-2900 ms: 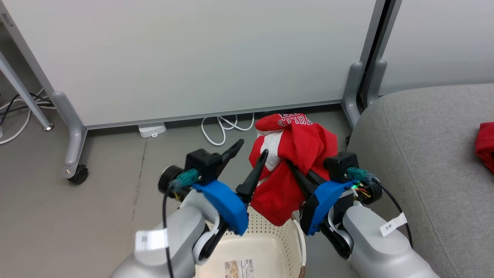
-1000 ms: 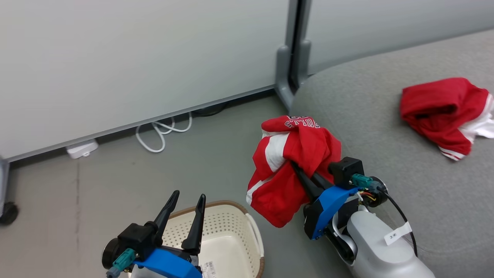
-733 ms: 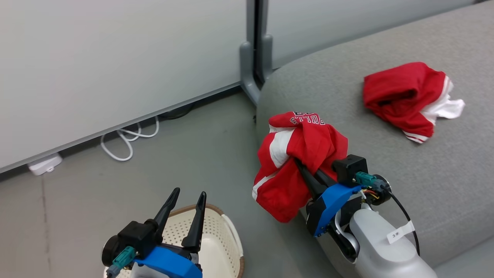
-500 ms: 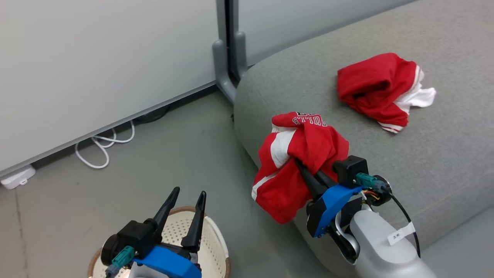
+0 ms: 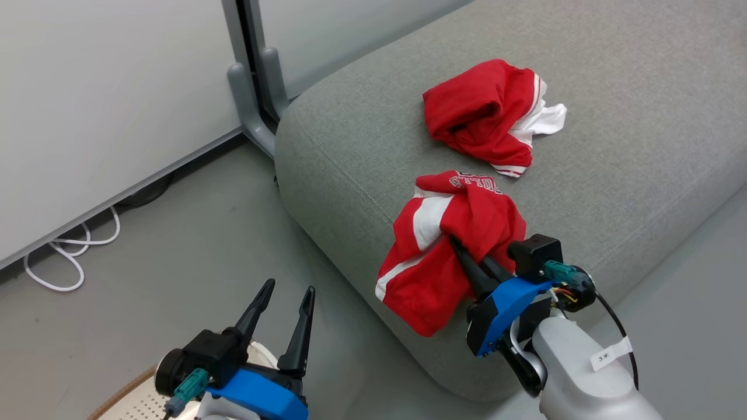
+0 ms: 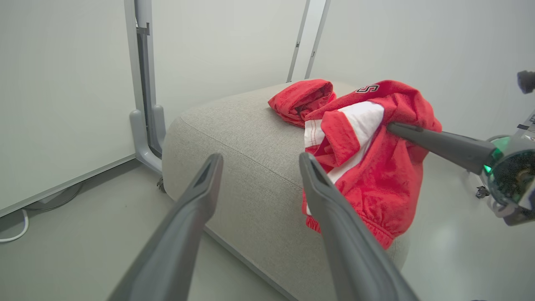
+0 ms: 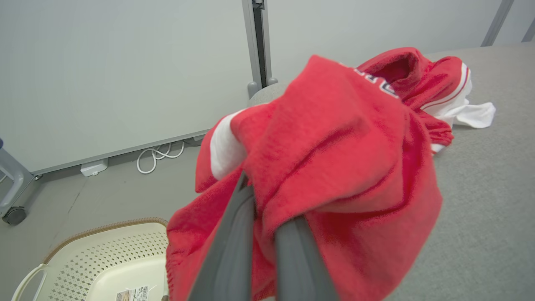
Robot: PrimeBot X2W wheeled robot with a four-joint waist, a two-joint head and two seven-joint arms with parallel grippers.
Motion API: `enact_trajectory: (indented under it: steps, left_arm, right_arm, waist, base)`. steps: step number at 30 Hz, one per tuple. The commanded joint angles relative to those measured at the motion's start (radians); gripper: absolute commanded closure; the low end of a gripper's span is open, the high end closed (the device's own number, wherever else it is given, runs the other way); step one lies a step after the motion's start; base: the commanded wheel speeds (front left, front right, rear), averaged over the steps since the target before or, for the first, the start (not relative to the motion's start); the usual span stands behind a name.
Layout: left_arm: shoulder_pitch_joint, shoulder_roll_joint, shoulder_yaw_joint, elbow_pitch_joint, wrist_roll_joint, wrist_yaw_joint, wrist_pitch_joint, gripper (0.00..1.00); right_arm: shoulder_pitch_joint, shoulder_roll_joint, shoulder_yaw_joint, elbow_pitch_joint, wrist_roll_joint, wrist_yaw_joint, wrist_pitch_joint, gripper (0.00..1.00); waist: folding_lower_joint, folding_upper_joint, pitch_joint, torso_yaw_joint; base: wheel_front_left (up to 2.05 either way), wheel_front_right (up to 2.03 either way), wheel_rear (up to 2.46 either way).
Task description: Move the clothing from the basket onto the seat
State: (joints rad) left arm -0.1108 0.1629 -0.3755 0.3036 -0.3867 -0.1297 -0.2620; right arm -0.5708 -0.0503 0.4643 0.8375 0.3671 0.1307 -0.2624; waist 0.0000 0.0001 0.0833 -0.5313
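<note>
Jersey (image 5: 487, 213) now over seat (image 5: 350, 140), right gripper (image 5: 455, 242) closed

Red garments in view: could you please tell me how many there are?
2. The striped-hem garment lies on the sofa; the jersey hangs from the shut right tool by the sofa's edge. Part of the basket is hidden.

From the robot's head, the camera looks steeply down over the grey sofa (image 5: 613, 146) and the floor (image 5: 175, 245). The left wrist camera sits low, sighting level past the left gripper (image 6: 260, 156) at the sofa's corner. The right wrist camera is close behind the hanging jersey (image 7: 334, 146). All three views share sofa and jersey.
</note>
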Motion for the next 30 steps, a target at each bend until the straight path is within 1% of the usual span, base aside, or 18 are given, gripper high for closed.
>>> enact_trajectory:
  steps: [1,9,16,19,22,25,30]
  left_arm:
    - [-0.02,0.006,-0.005,0.0,0.005,-0.001,-0.004,0.0]
    - [-0.042,0.02,-0.03,0.013,-0.006,-0.001,-0.004,0.0]
    - [-0.039,0.027,-0.03,0.015,-0.011,-0.001,-0.004,0.0]
    - [-0.037,0.03,-0.026,0.01,-0.008,-0.001,-0.004,0.0]
    - [-0.041,0.034,-0.027,0.001,0.003,-0.001,-0.004,0.0]
    - [-0.049,0.043,-0.029,-0.009,0.01,-0.001,-0.004,0.0]
    - [-0.087,0.072,-0.045,-0.032,0.021,-0.001,-0.004,0.0]
  right_arm:
    - [0.007,0.0,-0.009,-0.001,-0.004,0.0,-0.004,1.0]
    - [0.033,0.0,-0.068,-0.025,-0.027,0.0,-0.004,1.0]
    - [0.046,0.0,-0.068,-0.032,-0.016,0.0,-0.004,1.0]
    - [0.032,0.0,-0.065,-0.038,-0.008,0.0,-0.004,1.0]
    - [0.008,0.0,-0.086,-0.04,-0.009,0.0,-0.004,1.0]
    - [-0.03,-0.001,-0.126,-0.047,-0.015,0.0,-0.004,1.0]
    - [-0.135,-0.031,-0.248,-0.084,-0.023,0.0,-0.004,1.0]
  waist:
    - [0.0,-0.0001,0.007,-0.008]
    - [0.0,-0.0001,0.02,-0.012]
    - [0.0,-0.0001,0.023,-0.01]
    - [0.0,-0.0001,0.03,-0.01]
    - [0.0,-0.0001,0.049,-0.003]
    - [0.0,-0.0001,0.078,0.003]
    - [0.0,-0.0001,0.16,0.022]
  base:
    - [0.0,0.0,0.0]
    - [0.0,0.0,0.0]
    - [0.0,0.0,0.0]
    - [0.0,0.0,0.0]
    - [0.0,0.0,0.0]
    - [0.0,0.0,0.0]
    - [0.0,0.0,0.0]
